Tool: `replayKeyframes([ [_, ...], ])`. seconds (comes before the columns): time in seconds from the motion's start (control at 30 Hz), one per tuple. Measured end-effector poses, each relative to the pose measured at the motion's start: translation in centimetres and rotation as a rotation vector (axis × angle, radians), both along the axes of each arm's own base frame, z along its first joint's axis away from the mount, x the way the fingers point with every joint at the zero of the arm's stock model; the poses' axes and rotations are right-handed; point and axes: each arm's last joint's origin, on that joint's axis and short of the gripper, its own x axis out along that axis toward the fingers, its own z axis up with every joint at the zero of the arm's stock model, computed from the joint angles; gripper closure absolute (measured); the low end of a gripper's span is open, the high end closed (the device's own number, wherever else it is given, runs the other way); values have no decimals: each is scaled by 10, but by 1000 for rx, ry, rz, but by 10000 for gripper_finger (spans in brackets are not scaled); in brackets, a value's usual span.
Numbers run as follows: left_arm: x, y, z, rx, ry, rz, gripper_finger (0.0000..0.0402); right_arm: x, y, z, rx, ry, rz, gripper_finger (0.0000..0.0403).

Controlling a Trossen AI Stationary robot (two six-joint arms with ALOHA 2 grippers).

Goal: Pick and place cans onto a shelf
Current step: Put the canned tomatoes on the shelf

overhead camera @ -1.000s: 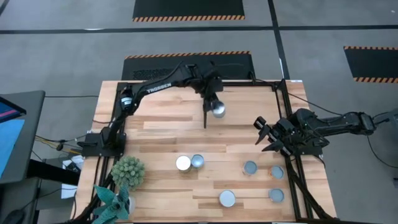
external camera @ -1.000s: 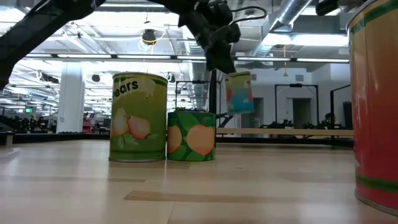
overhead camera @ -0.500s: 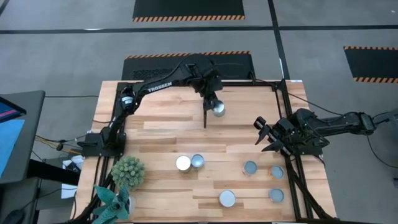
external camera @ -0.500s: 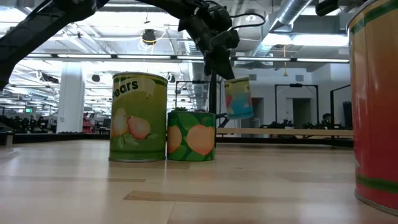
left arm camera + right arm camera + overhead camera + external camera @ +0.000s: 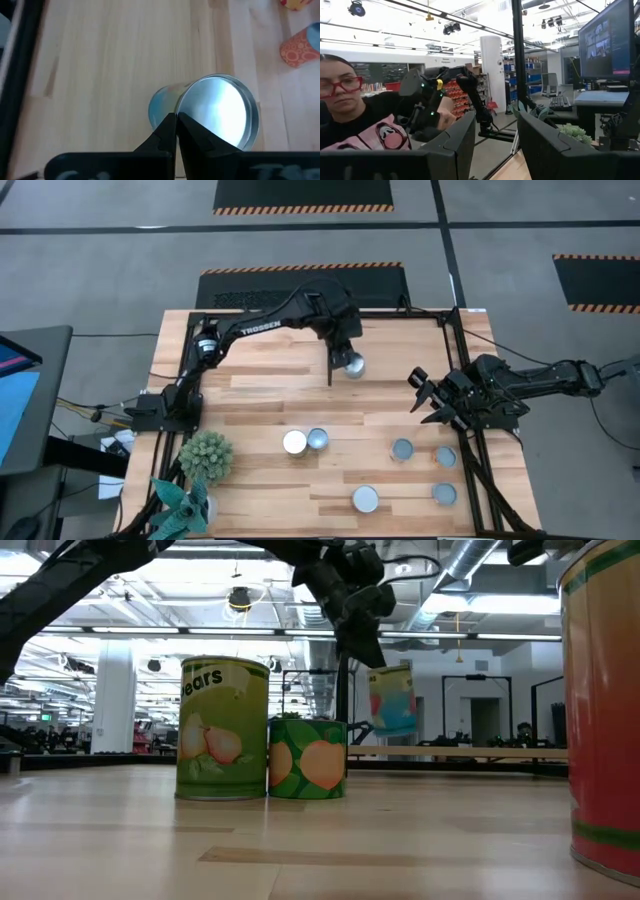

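My left gripper (image 5: 345,348) reaches over the far middle of the table, shut on a can (image 5: 352,364) with a shiny top and a blue-and-pink label (image 5: 392,700). The can hangs by the far black bar (image 5: 330,366) of the table's frame (image 5: 400,316). Several other cans stand upright on the wood: two together (image 5: 306,441), two at the right (image 5: 401,449) (image 5: 445,456) and two near the front edge (image 5: 365,499) (image 5: 444,494). My right gripper (image 5: 425,396) waits open at the table's right side, and its fingers (image 5: 470,137) point up into the room. My left gripper pinches the can's top rim (image 5: 176,112) between its two shut fingertips (image 5: 169,131). The fingers slant down at it from above. The can hangs tilted below the fingers (image 5: 360,635), clear of the table.
Two potted plants (image 5: 205,455) (image 5: 180,505) stand at the near left corner. In the low view a pears can (image 5: 222,728) and a peach can (image 5: 307,758) stand mid-table, and a red can (image 5: 605,710) looms at the right. A person (image 5: 355,115) sits at the table's near side.
My left gripper has sunk a little and drifted toward the table's near edge, still shut on the can. The can has come along with it, hanging tilted and clear of the wood.
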Motion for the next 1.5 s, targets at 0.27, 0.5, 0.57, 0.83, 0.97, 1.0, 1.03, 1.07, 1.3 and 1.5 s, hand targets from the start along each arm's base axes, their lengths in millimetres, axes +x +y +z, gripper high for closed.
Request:
replayKeyframes([
  [0.27,2,0,0,36,0,37,401,0,0,0,0,-3,0,230],
  [0.5,2,1,1,39,-8,34,401,0,0,0,0,-3,0,230],
  [0.57,2,1,1,40,-10,34,401,0,0,0,0,-3,0,230],
  [0.83,2,3,1,73,-3,48,401,0,0,0,0,-3,0,230],
  [0.97,2,3,1,58,0,68,401,0,0,0,0,-2,0,230],
  [1.0,2,3,1,57,-1,70,401,0,0,0,0,-2,0,230],
  [1.03,2,3,1,57,-2,71,401,0,0,0,0,-2,0,230],
  [1.07,2,3,1,57,-5,71,401,0,0,0,0,-2,0,230],
  [1.3,2,3,1,50,1,79,401,0,0,0,0,-2,0,230],
  [1.5,2,3,1,41,1,91,396,0,0,0,0,-2,0,230],
])
